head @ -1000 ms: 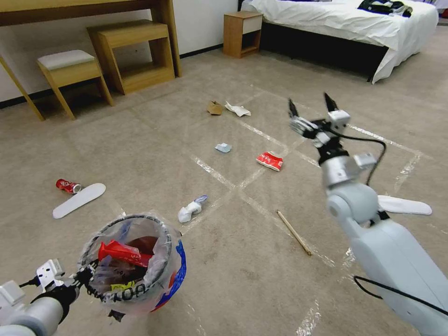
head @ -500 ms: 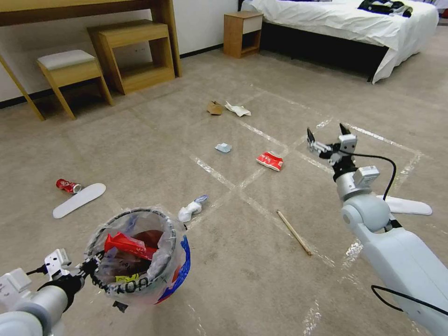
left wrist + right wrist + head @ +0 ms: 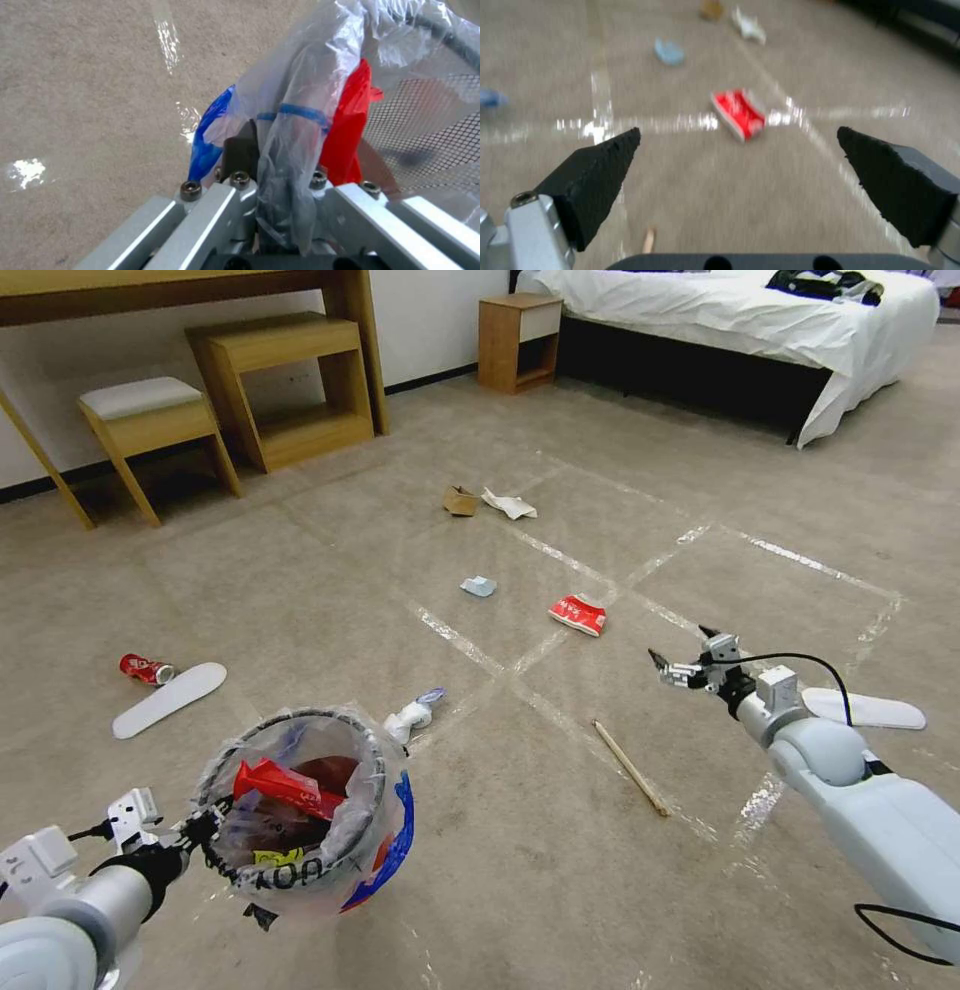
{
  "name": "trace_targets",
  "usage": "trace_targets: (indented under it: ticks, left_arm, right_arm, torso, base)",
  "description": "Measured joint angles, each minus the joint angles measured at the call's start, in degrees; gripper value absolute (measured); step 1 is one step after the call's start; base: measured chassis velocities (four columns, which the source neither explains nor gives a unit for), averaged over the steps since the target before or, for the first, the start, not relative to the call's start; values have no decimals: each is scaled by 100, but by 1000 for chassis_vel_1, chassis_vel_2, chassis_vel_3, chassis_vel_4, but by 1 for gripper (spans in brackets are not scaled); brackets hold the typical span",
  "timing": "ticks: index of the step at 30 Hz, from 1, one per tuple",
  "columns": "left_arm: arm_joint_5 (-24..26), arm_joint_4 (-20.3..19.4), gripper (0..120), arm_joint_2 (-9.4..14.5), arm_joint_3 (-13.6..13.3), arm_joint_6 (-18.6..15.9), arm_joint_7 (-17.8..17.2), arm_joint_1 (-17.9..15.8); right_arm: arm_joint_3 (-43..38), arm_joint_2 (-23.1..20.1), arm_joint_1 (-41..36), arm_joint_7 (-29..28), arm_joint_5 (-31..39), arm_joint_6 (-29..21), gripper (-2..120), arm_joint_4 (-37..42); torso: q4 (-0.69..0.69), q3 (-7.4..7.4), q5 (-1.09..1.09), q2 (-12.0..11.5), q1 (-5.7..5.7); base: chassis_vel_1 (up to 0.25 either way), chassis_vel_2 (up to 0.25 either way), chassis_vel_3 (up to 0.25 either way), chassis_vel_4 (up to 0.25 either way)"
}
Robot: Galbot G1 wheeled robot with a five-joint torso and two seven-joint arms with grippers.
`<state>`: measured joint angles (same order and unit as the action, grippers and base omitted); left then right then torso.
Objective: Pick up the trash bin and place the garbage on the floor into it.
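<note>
The trash bin (image 3: pixel 372 767), a mesh basket lined with a clear bag, hangs low at the near left with a red wrapper inside. My left gripper (image 3: pixel 200 838) is shut on its rim and bag (image 3: pixel 295 112). My right gripper (image 3: pixel 680 645) hovers open just above the floor (image 3: pixel 300 600), right of the red wrapper (image 3: pixel 578 615) and beyond the wooden stick (image 3: pixel 630 767). In the right wrist view the red wrapper (image 3: pixel 738 112) lies ahead between the open fingertips (image 3: pixel 610 157). More garbage: pale-blue paper (image 3: pixel 479 587), white paper (image 3: pixel 510 505), a cardboard scrap (image 3: pixel 460 501) and a crumpled white wad (image 3: pixel 410 717).
A red can (image 3: pixel 146 669) and a white insole (image 3: pixel 170 698) lie at the left; another insole (image 3: pixel 865 708) lies beside my right arm. Wooden stools (image 3: pixel 150 420) and a desk line the far wall, with a bed (image 3: pixel 740 320) at the far right.
My right arm has swung down from well above the floor to just over it, gripper still open. The bin in my left gripper has shifted slightly right.
</note>
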<state>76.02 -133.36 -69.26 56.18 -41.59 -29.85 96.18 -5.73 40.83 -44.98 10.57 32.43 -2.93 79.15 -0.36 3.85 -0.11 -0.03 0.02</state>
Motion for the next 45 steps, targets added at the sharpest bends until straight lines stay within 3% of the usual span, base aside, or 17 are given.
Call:
trace_targets:
  ticks: [8,17,23,27,34,45]
  left_arm:
    - [-44,64,0,37,-98,2,-19,-13]
    - [-134,104,0,-14,-144,5,-26,13]
    - [-166,104,0,-37,-126,17,-23,77]
    - [-198,104,0,-60,-127,20,-21,96]
    - [-294,80,0,-155,-147,27,-11,146]
    - [-438,111,0,-291,-215,39,7,139]
  right_arm:
    - [119,-137,110,660,-211,-541,100,-218]
    - [422,-113,314,735,-609,-1148,100,-443]
    - [521,147,363,476,-712,-1996,100,-290]
    - [574,221,417,421,-742,-2291,100,-256]
    - [540,411,602,1280,-1356,-2725,100,-410]
    - [572,683,706,1314,-1105,-3314,100,-504]
  torso:
    - [0,0,0,0,0]
    - [0,0,0,0,0]
    - [1,0,0,0,0]
    - [1,0,0,0,0]
    - [1,0,-1,0,0]
    - [-1,0,0,0,0]
  base:
    - [0,0,0,0]
    - [0,0,0,0]
    - [0,0,0,0]
    - [0,0,0,0]
    - [0,0,0,0]
    - [0,0,0,0]
